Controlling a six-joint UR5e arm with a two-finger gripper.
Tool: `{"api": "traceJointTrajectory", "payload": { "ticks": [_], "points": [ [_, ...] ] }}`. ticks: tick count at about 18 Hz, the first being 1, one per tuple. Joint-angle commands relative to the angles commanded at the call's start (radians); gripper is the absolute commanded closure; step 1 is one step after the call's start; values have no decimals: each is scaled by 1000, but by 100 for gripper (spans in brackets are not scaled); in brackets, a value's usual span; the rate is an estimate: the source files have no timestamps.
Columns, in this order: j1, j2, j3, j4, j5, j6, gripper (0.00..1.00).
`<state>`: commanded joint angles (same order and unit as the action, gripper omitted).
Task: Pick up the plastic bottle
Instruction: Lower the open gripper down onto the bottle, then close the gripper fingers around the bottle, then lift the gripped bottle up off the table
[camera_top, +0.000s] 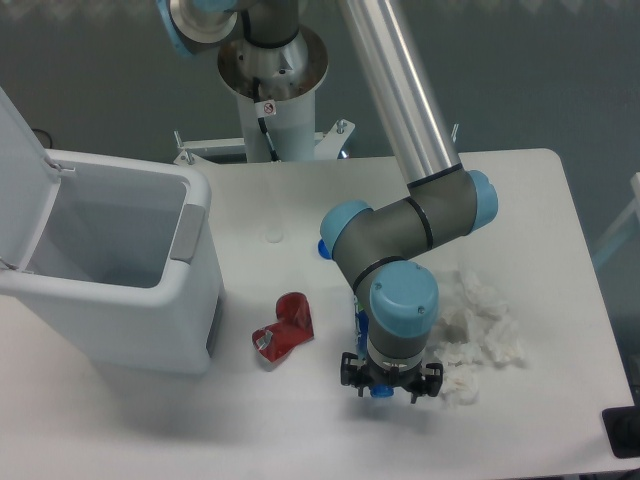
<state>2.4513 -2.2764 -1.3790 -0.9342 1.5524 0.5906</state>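
The plastic bottle (380, 391) is almost wholly hidden under my wrist. Only a small blue piece shows below the gripper body, and a thin blue strip shows at the wrist's left edge. My gripper (391, 384) points straight down over it, low near the table's front. The black fingers show at the left and right of the gripper body, and the jaws stand wide open on either side of the bottle.
A crumpled red wrapper (284, 329) lies left of the gripper. Crumpled white tissue (480, 330) lies to its right. A blue cap (323, 247) peeks out behind the arm's elbow. A white bin (120, 270) with its lid open stands at the left.
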Motion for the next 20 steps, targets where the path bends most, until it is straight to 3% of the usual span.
{"api": "traceJointTrajectory", "payload": {
  "ticks": [11, 20],
  "points": [
    [-2, 31, -9, -6, 5, 2, 82],
    [9, 112, -20, -12, 6, 6, 91]
  ]
}}
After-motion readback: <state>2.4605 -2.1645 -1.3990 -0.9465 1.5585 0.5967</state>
